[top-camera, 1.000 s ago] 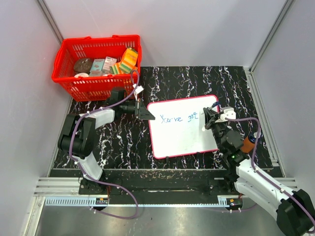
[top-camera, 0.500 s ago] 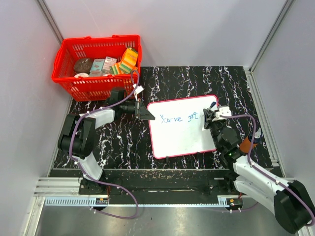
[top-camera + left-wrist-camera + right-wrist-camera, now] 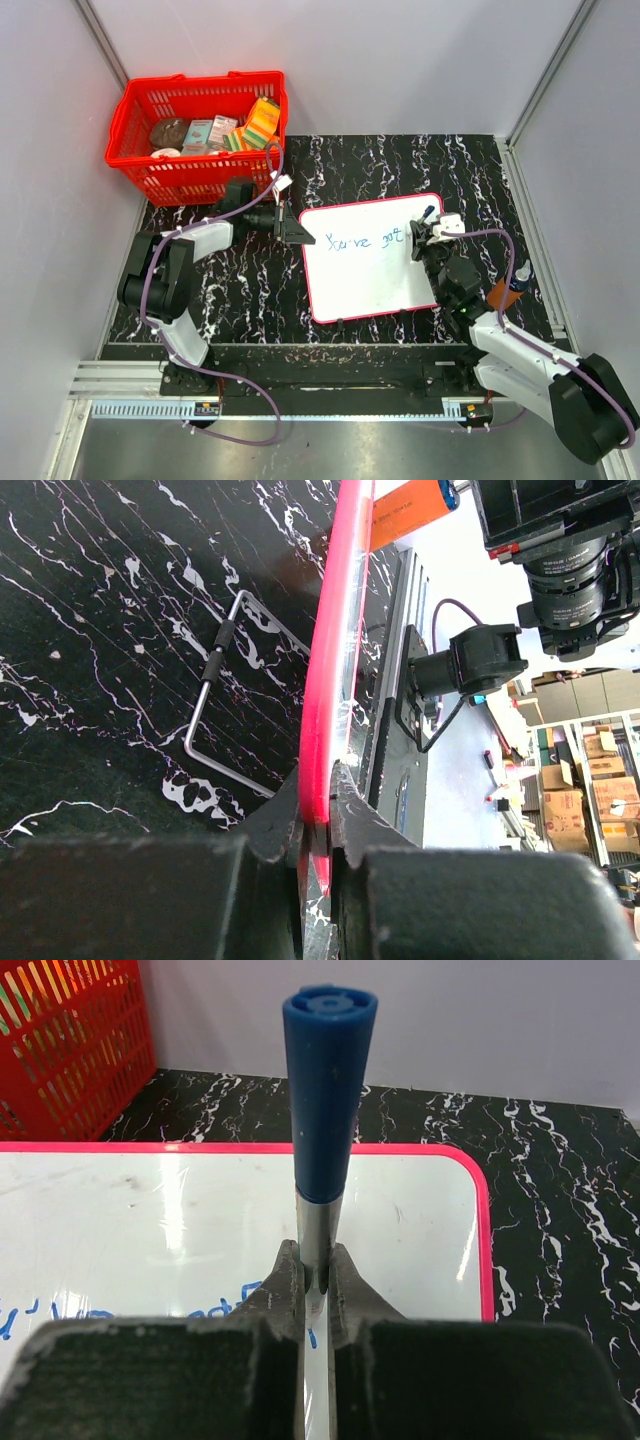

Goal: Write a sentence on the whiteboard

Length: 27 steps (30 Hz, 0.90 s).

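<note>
The whiteboard [image 3: 370,280], white with a thin red frame, is propped at a tilt above the black marbled table. Blue handwritten words "You've got" [image 3: 365,241] run across its upper part. My left gripper [image 3: 296,233] is shut on the board's left red edge [image 3: 330,680]. My right gripper [image 3: 424,238] is shut on a marker with a silver barrel and blue end [image 3: 327,1090], held upright over the board's right part, just right of the last word [image 3: 215,1310]. The marker's tip is hidden by the fingers [image 3: 285,1285].
A red basket [image 3: 196,133] with packets and boxes stands at the back left. An orange object [image 3: 502,292] lies right of the board beside the right arm. A bent metal stand [image 3: 225,695] shows under the board in the left wrist view.
My right gripper with the marker has moved slightly to the left, still past the end of "got". The left gripper and the board have not moved.
</note>
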### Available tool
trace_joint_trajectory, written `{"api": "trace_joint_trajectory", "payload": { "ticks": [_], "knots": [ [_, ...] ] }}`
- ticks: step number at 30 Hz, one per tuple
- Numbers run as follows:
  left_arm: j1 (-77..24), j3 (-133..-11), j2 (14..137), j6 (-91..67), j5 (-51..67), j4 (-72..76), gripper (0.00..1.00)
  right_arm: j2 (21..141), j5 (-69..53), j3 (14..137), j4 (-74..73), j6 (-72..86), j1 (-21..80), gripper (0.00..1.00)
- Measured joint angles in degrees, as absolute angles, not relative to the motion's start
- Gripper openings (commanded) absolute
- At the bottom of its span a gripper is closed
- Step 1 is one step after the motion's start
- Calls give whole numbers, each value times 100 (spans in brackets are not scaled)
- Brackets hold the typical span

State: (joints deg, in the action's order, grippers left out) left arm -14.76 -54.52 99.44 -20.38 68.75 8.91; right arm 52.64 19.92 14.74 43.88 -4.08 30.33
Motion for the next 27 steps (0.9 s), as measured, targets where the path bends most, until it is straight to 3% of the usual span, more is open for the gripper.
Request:
{"api": "trace_joint_trajectory", "payload": {
  "ticks": [27],
  "knots": [
    [-1525,-5474,9944,-1979,6871,823,0,5492,2191,1564,4646,-419,3028,0]
  ]
}}
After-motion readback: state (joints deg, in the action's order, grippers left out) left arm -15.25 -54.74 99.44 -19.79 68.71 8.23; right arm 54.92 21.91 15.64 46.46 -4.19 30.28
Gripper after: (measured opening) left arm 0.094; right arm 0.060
